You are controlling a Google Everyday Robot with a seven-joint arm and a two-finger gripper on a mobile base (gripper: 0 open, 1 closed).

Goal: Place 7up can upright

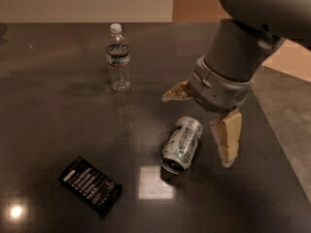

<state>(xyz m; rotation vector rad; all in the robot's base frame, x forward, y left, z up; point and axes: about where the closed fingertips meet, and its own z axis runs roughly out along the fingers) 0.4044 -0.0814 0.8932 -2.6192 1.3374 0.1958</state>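
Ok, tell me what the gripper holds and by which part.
Nothing. The gripper hangs open beside the silver-white aluminium drink can lying on its side.

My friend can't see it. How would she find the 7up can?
On the dark table, look right of centre, by the robot's open gripper. The 7up can lies there on its side, silver with green marks, unlike the upright water bottle and the flat black packet.
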